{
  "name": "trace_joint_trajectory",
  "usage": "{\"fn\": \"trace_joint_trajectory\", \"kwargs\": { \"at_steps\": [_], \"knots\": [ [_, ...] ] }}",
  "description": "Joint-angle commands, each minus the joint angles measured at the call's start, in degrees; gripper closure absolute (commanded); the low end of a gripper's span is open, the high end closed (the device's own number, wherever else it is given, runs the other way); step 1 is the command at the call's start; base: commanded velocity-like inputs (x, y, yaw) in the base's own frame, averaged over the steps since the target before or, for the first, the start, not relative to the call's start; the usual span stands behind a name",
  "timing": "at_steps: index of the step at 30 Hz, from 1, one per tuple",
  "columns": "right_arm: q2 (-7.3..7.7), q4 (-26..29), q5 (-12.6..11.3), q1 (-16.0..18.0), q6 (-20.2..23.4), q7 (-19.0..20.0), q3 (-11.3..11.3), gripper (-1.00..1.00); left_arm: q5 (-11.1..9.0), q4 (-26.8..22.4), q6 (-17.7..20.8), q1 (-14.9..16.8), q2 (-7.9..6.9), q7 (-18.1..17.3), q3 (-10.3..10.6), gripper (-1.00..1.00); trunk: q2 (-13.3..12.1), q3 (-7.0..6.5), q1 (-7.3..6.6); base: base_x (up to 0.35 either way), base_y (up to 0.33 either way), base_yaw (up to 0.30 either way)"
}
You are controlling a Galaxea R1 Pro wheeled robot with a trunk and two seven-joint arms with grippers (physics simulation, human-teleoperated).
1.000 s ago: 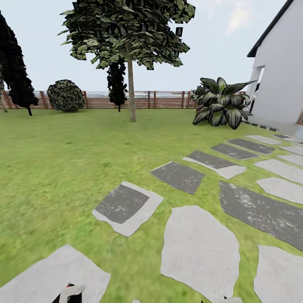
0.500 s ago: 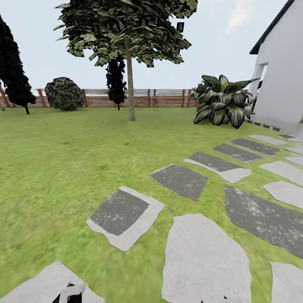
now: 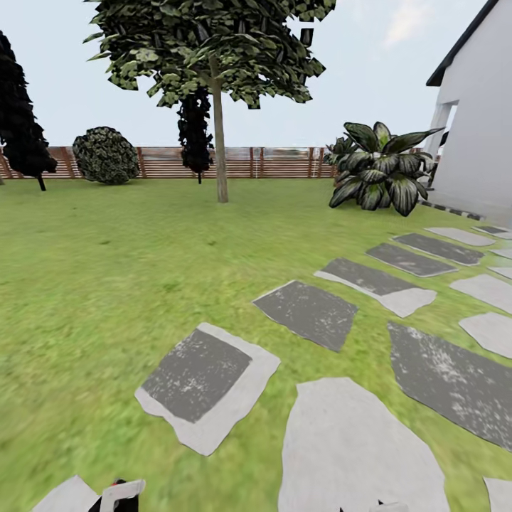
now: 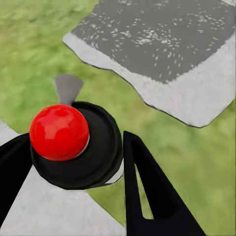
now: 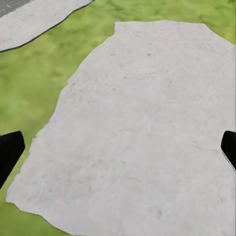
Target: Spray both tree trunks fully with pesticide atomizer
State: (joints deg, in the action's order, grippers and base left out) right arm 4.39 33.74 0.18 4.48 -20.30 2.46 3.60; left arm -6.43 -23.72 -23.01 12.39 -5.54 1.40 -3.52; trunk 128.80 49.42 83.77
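My left gripper [image 4: 76, 142] is shut on the pesticide atomizer [image 4: 59, 132], a black round body with a glossy red ball on top and a grey nozzle; its black fingers [image 4: 142, 182] flank the body. A sliver of that hand [image 3: 119, 492] shows at the bottom edge of the head view. My right gripper [image 5: 119, 147] is open with nothing between its fingers, hanging over a pale grey slab [image 5: 142, 123]. One tree [image 3: 213, 50] stands far ahead on the lawn, with a straight bare trunk [image 3: 220, 149] under a leafy crown. No white specks show on it.
Grey stepping slabs [image 3: 195, 373] run from near me to the right, toward a white house [image 3: 476, 121]. A big broad-leaved plant [image 3: 380, 171] stands near the house. A brown slat fence [image 3: 277, 162], a round shrub [image 3: 105, 155] and dark conifers [image 3: 21, 128] line the back. Green grass [image 3: 107, 270] spreads to the left.
The whole head view has shifted: the slabs have slid nearer and lower and the tree has grown slightly, so the camera has advanced. The atomizer's hold looks unchanged.
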Motion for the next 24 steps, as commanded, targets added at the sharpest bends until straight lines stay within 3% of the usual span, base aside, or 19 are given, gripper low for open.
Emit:
{"fn": "trace_joint_trajectory", "kwargs": {
  "at_steps": [1,24],
  "knots": [
    [0.00,0.0,0.0,0.0,0.0,0.0,0.0,-1.00,0.0,0.0,0.0,0.0,0.00,0.0,0.0,1.00,0.0,0.00,0.00,0.339,0.000,0.000],
    [0.00,-0.1,0.0,0.0,0.0,0.0,0.0,-1.00,0.0,0.0,0.1,0.0,0.00,0.0,0.0,1.00,0.0,0.00,0.00,0.339,0.000,0.000]
  ]
}}
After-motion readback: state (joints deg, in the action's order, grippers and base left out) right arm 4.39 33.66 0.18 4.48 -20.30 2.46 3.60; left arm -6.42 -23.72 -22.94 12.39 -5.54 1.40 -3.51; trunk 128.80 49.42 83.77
